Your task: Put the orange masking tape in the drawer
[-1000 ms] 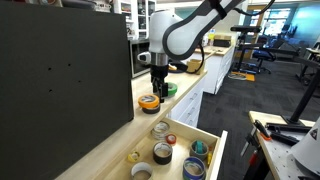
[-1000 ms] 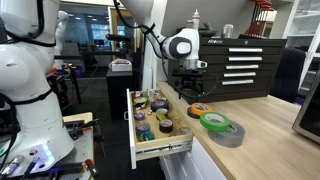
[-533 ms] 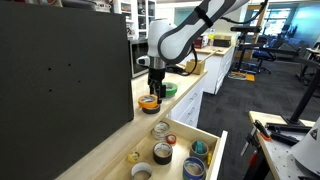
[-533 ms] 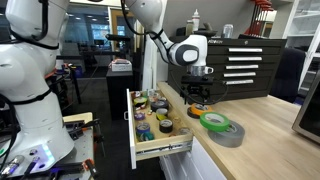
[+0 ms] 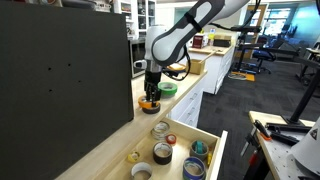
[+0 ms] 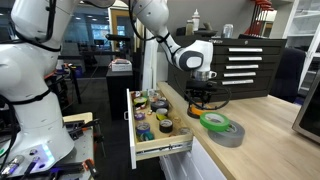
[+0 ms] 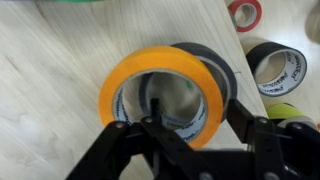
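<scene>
Wood bench (image 5: pixel 110 135) carries the orange masking tape (image 7: pixel 130 75), lying flat and overlapping a dark roll (image 7: pixel 230 72). Gripper (image 7: pixel 200 130) sits low over it, closing: one finger in the hole, other outside. No lift yet; grasp, lift & transfer to the open drawer (image 5: pixel 195 128) are left, i.e. early stage.

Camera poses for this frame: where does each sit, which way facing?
Exterior view: beyond the open drawer, looking along the counter; arm and gripper show.
Exterior view: off the drawer's side, facing along the counter; arm, gripper.
Wrist view: looks straight down on the orange masking tape; jaws only.
Shared: both exterior views show drawer and gripper.
</scene>
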`<control>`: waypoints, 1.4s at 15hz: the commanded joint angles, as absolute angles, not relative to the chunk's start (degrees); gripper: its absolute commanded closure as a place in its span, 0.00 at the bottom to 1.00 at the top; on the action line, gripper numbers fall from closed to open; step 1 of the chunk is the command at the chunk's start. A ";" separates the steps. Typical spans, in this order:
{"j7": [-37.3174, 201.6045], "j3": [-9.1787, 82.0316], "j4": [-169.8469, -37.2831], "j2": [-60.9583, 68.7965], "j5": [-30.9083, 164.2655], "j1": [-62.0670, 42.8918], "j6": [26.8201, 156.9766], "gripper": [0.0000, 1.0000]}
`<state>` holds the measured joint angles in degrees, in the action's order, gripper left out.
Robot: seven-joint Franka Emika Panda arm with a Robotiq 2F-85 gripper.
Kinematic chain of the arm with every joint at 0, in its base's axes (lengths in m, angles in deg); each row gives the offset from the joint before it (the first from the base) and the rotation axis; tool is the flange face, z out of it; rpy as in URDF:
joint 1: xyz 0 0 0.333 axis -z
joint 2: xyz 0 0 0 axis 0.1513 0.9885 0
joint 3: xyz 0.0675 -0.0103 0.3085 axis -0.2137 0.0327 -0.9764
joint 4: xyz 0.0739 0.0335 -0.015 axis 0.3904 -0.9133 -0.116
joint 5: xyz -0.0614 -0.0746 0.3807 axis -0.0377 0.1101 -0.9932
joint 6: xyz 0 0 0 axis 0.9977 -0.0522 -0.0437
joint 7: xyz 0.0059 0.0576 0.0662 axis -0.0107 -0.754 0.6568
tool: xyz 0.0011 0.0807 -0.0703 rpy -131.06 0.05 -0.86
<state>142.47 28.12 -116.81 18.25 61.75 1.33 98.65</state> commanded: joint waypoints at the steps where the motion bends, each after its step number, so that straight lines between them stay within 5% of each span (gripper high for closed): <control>1: 145.06 26.87 -115.90 18.04 60.48 3.14 97.92 0.59; 6: 144.39 27.39 -117.11 16.54 60.68 3.18 97.97 0.93; 8: 143.82 27.77 -117.88 15.63 61.19 2.88 98.09 0.98; 21: 133.89 30.79 -131.45 -2.55 68.03 -2.03 97.26 0.94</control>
<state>138.99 29.22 -124.04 4.97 65.28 0.49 98.42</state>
